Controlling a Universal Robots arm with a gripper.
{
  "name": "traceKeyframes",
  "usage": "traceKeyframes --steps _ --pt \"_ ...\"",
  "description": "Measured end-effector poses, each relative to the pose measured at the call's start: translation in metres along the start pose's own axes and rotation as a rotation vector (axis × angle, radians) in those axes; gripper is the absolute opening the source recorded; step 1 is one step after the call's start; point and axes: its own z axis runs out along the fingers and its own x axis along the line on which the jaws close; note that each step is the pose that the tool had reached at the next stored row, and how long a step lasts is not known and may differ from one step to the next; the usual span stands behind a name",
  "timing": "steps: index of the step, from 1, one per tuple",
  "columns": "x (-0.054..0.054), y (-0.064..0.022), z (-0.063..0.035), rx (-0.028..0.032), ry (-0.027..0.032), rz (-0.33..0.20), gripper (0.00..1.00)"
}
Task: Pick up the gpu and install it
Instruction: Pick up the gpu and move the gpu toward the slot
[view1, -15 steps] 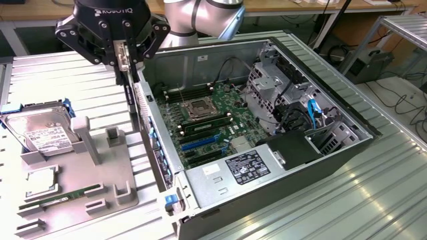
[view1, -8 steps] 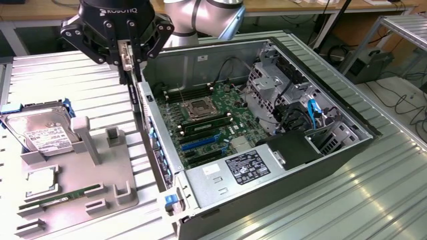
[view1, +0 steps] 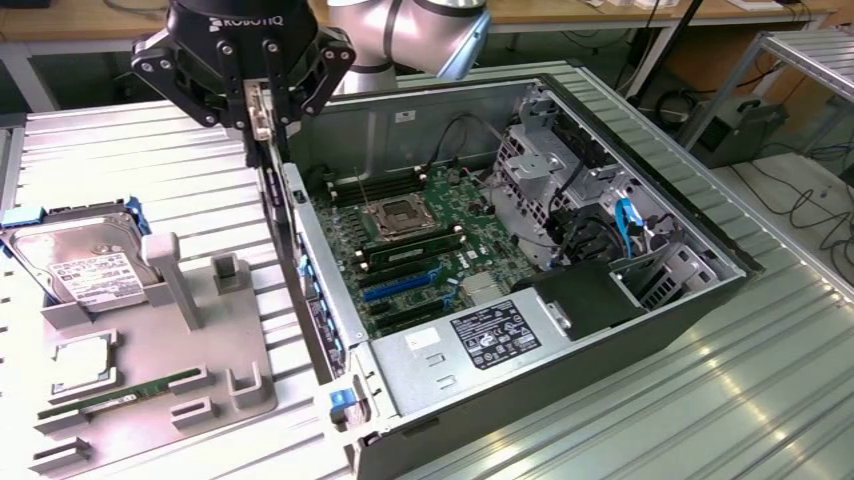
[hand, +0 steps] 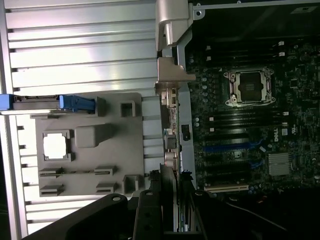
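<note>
- Desk (view1: 160, 150): ribbed metal top in a workshop, with more benches and cables behind. It carries everything below.
- Drive (view1: 74, 265): silver with a white label, standing at the far end of the tray, at the exterior view's left.
- Tray (view1: 234, 385): grey parts holder with several empty cradles. A memory stick (view1: 120, 395) lies along its near edge.
- Pincer (view1: 262, 105): closed on the gpu, with its pads on the card's two flat faces. It hangs above the case's rear wall, between tray and board.
- Gpu (view1: 274, 155): held in the air edge-on, touching neither tray nor board.
  - Orientation: it appears to hang downward from the pincer toward the wall.
  - In the wrist view, its silver bracket (hand: 170, 125) with the port cut-outs runs away from the fingers, along the rear wall.
  - From that, I judge the long axis to be roughly parallel to that wall. How the fan face is turned cannot be told.
- Case (view1: 667, 300): lying open, side panel off.
- Board (view1: 441, 235): green, with a bare socket (view1: 400, 215) and blue slots (view1: 400, 287) nearer the camera.
- Handling note, as a judgement:
  - The step in hand is the carry to the board.
  - Keep the card plumb and square to the slots.
  - Keep the bracket on the rear-wall side.
  - Clear the wall's lip before any descent, since a thin card held this way would twist under side load.
</note>
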Motion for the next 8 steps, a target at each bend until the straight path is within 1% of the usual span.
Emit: traceKeyframes --steps 8 --pt "-0.0062 0.0005 0.0002 0.0000 0.0000 0.000 0.27"
